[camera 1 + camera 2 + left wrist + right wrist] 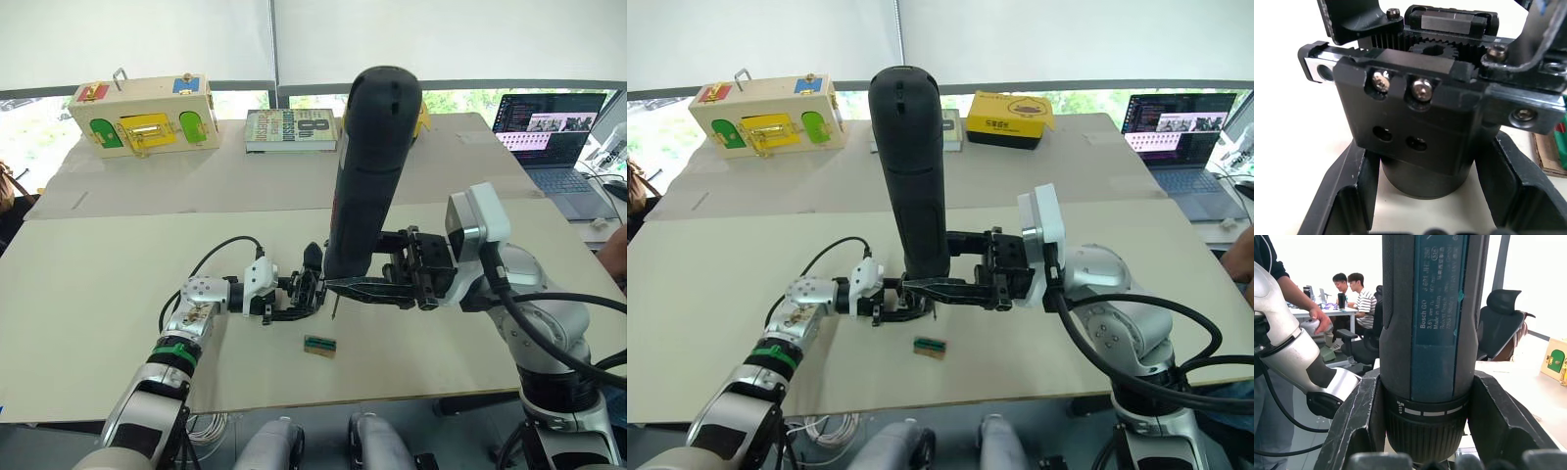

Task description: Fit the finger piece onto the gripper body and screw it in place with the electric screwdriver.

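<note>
Right gripper (358, 286) clamped around the lower barrel of the electric screwdriver (370, 166), black fingers (1359, 423) pressed against both sides of its collar in the right wrist view. Screwdriver held upright, rounded end up, thin bit pointing down just beside the held part. Left gripper (294, 299) closed on the gripper body (1415, 132), fingers (1349, 188) hugging its round base on either side. Two screw heads seated in the upper face of that body, two open holes below them, a toothed gear and rack at its top. Finger piece (313, 261) apparently the pointed black part rising from the body; exact seating hard to tell.

Both held over the pale table (98, 294), near its front edge. Small green-and-tan piece (319, 345) lying flat on the table just in front of the two grippers, apart from them. Tall screwdriver barrel blocking part of the book (289, 129) at the back in the right eye view. Wooden latch box (142, 116) at the far left, yellow box (1009, 118) behind, open laptop (554, 132) at the far right. Black cable (211, 257) looping off the left wrist. People seated at a desk (1354, 289) in the background of the right wrist view, office chair (1506, 323) nearby.
</note>
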You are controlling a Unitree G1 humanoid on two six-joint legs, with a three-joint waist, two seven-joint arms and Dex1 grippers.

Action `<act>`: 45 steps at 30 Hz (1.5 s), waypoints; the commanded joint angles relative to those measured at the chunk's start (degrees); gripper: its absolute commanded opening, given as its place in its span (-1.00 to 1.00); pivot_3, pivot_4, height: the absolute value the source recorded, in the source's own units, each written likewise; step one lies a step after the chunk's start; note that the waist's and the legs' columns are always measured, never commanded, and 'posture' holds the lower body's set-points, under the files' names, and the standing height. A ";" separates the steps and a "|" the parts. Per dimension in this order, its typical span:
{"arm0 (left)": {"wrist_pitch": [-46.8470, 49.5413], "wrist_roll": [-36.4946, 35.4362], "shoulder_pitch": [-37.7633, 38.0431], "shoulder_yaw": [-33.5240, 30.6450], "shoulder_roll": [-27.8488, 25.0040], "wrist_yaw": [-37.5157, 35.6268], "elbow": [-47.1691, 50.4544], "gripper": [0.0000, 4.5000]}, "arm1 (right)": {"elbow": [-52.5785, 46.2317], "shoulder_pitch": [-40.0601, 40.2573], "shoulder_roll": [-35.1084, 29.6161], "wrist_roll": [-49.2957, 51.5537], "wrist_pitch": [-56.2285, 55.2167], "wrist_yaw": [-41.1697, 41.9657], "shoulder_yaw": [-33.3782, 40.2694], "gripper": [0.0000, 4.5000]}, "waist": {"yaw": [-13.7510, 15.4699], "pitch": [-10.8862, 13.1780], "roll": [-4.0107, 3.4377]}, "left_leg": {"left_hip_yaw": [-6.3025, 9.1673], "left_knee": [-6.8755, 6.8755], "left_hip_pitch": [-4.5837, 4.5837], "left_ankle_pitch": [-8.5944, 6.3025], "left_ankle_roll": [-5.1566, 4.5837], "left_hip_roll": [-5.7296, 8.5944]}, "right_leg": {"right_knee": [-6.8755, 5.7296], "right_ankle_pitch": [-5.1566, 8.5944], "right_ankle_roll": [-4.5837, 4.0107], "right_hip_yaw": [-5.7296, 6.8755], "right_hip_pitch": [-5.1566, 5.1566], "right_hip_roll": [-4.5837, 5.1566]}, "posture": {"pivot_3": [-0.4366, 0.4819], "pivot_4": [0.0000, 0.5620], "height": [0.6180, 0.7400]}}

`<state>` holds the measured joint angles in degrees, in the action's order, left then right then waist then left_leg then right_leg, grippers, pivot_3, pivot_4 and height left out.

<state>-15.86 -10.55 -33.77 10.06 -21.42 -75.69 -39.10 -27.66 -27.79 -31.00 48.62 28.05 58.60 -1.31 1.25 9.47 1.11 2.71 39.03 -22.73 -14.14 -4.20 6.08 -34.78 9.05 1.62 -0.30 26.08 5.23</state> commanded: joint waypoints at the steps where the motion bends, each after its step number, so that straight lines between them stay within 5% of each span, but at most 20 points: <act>1: 1.00 2.57 0.90 1.13 0.14 1.28 -1.98 0.02 | -2.45 -0.23 0.07 2.18 -0.89 -0.06 2.33 -0.15 | 0.04 0.00 0.00 | 0.00 0.02 0.00 0.00 0.00 0.00 | 0.00 -0.02 0.01 0.00 -0.01 0.00 | -0.05 -0.47 1.00; 2: 1.58 2.14 1.08 0.95 0.11 1.07 -1.83 0.02 | -2.44 -0.28 0.13 2.20 -0.91 -0.10 2.33 -0.15 | 0.05 0.00 0.00 | 0.00 0.04 0.00 0.01 0.01 0.00 | -0.01 -0.03 0.01 0.01 -0.02 0.00 | -0.05 -0.47 1.00; 7: 3.67 1.09 3.22 -0.53 -1.06 2.65 1.91 0.98 | -2.43 -0.42 0.35 2.34 -0.80 -0.32 2.23 -0.15 | -0.21 -0.01 -0.01 | -0.01 0.09 0.02 0.02 0.00 0.00 | -0.06 -0.06 0.03 -0.01 -0.02 -0.03 | -0.05 -0.47 1.00; 24: 12.92 -1.07 21.32 -4.11 -3.33 16.40 32.00 0.98 | -1.98 -0.36 1.34 1.82 -1.05 -0.92 2.17 -0.15 | -1.07 -0.01 -0.02 | -0.04 -0.03 0.04 0.01 0.02 -0.03 | -0.04 -0.05 0.00 -0.17 0.08 -0.06 | -0.05 -0.47 1.00; 33: 17.19 0.52 22.71 -0.92 1.74 24.09 35.74 0.98 | -1.94 -0.55 1.65 1.39 -1.16 -1.18 1.99 -0.15 | 0.15 -0.01 -0.02 | -0.05 -0.01 0.04 0.01 0.03 0.01 | -0.02 -0.06 0.01 -0.10 0.03 -0.01 | -0.05 -0.47 1.00; 45: 20.49 3.32 20.07 1.14 2.21 27.85 34.40 0.98 | -2.64 -0.34 1.51 1.26 -1.29 -2.16 2.11 -0.15 | 0.26 -0.01 -0.02 | -0.05 0.01 0.04 0.02 0.03 0.01 | -0.04 -0.07 0.03 -0.08 0.03 -0.03 | -0.05 -0.47 1.00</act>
<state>3.85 -7.91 -13.59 10.41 -19.27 -48.53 -4.47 -27.96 -27.78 -29.74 48.55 28.05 56.72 -1.09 1.51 9.45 1.09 2.67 39.04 -22.69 -14.12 -4.17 6.08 -34.82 8.97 1.65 -0.37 26.11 5.20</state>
